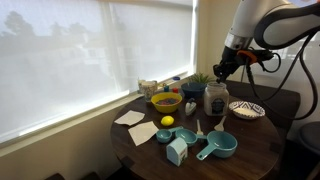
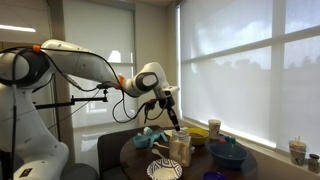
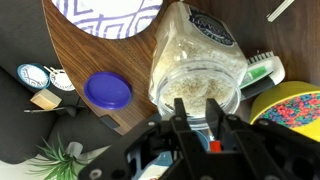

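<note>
My gripper (image 3: 196, 103) hangs just above an open glass jar (image 3: 195, 75) filled with pale grainy contents. Its two black fingers (image 3: 181, 115) stand a little apart, and nothing shows between them; the grains are visible through the gap. In both exterior views the gripper (image 1: 221, 68) (image 2: 176, 118) points down over the jar (image 1: 216, 98) (image 2: 181, 147), which stands upright on the round wooden table (image 1: 250, 150). The fingertips do not touch the jar's rim.
A blue lid (image 3: 107, 91) lies beside the jar. A patterned plate (image 1: 246, 109), a yellow bowl (image 1: 166, 101), a lemon (image 1: 167, 121), teal measuring cups (image 1: 218, 146) and napkins (image 1: 129, 118) crowd the table; a small plant (image 1: 200, 79) stands beyond its edge. Window blinds lie behind.
</note>
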Robot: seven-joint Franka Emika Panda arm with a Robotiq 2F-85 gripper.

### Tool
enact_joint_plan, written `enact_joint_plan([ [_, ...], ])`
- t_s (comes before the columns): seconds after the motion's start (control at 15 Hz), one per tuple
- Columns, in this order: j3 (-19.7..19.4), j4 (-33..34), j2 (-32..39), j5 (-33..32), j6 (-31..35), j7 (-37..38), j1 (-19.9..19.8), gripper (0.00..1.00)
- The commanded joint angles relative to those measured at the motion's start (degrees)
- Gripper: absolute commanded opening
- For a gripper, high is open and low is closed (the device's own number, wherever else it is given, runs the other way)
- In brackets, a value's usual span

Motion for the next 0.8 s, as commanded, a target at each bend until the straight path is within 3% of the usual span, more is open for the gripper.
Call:
enact_joint_plan([
  [0.0, -0.86, 0.26, 2.13, 0.06, 3.34, -1.48, 0.48, 0.61],
  [0.13, -0.96, 0.24, 2.92, -0.03, 4.96, -1.45, 0.42, 0.23],
  [0.33, -1.3, 0.18, 3.86, 0.12, 7.64, -1.82, 0.47, 0.1],
  [0.4, -1.38, 0.14, 4.14, 0.25, 8.31, -1.93, 0.53, 0.09],
  [0.53, -1.49, 0.1, 4.7, 0.68, 8.62, -2.34, 0.72, 0.17],
  [0.67, -1.62, 0.04, 5.13, 1.57, 8.13, -3.19, 1.13, 0.32],
  [0.73, -1.63, 0.01, 5.3, 1.77, 7.98, -3.42, 1.24, 0.33],
])
